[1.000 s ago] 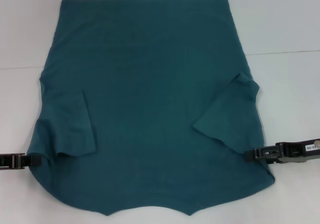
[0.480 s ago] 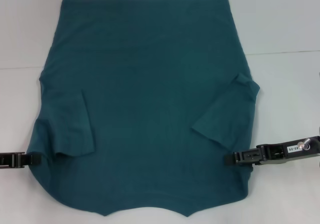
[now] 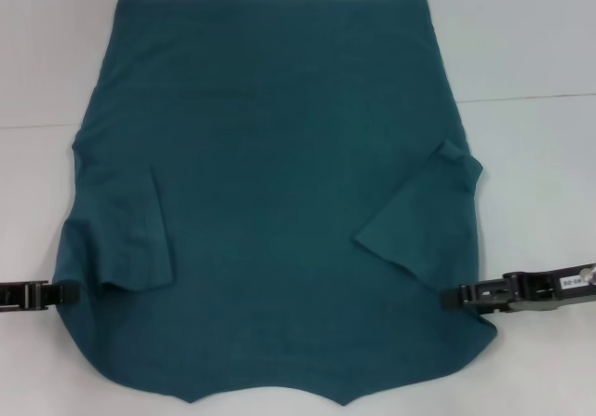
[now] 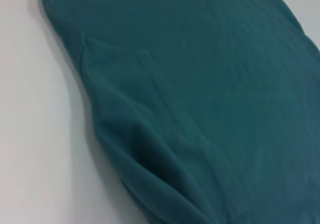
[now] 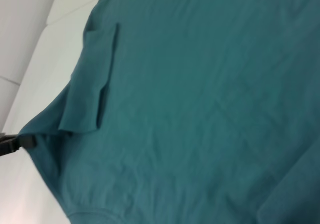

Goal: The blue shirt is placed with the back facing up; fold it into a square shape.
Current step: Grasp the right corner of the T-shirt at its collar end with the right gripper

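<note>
The blue shirt [image 3: 279, 183] lies flat on the white table, plain back up, both sleeves folded inward, its hem at the far side. My left gripper [image 3: 63, 292] is low at the shirt's near left edge, shut on the cloth. The right wrist view shows it [image 5: 20, 143] with the shirt's corner drawn to a point at its tip. My right gripper [image 3: 452, 295] is low at the near right edge, shut on the cloth there. The shirt fills the left wrist view [image 4: 200, 83] and the right wrist view [image 5: 200, 108].
The white table [image 3: 540, 44] shows around the shirt at the left, the right and the far side. A thin seam [image 3: 531, 96] runs across it. The shirt's near edge reaches the head view's lower border.
My right gripper moved inward with the shirt's near right edge, then back outward partway; that edge now sits further in than a second ago. The left gripper has not moved.
</note>
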You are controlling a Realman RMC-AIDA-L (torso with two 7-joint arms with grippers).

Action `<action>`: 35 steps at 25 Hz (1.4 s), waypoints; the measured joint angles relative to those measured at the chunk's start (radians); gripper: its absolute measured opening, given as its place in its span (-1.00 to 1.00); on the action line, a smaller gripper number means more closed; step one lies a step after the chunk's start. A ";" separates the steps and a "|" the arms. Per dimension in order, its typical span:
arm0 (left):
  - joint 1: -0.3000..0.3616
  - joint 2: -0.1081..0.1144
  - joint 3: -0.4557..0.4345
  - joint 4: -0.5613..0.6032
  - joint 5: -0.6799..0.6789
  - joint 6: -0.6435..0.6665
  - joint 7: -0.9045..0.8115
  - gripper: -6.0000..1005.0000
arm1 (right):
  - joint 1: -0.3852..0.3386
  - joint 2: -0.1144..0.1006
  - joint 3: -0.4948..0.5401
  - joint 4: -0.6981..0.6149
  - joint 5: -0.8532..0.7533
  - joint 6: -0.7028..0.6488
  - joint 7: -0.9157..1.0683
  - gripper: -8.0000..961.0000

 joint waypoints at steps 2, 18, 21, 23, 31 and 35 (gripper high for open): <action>0.001 0.000 0.003 -0.001 -0.008 0.003 0.000 -0.93 | -0.004 -0.010 0.000 -0.003 -0.003 0.001 0.009 0.76; -0.003 -0.003 0.003 -0.002 -0.013 0.004 -0.002 -0.94 | -0.008 -0.036 -0.008 -0.035 -0.070 -0.027 0.065 0.75; -0.003 -0.003 0.004 -0.002 -0.017 0.004 -0.002 -0.94 | -0.009 -0.032 -0.009 -0.035 -0.072 -0.028 0.067 0.75; -0.003 -0.003 0.005 -0.002 -0.020 0.004 -0.002 -0.94 | -0.008 -0.027 -0.012 -0.035 -0.083 -0.030 0.067 0.75; -0.003 -0.002 0.005 -0.003 -0.021 0.004 -0.002 -0.94 | -0.006 -0.021 -0.013 -0.036 -0.101 -0.032 0.068 0.74; -0.003 -0.002 0.005 -0.003 -0.021 0.004 -0.002 -0.93 | -0.008 -0.021 -0.015 -0.035 -0.101 -0.033 0.068 0.74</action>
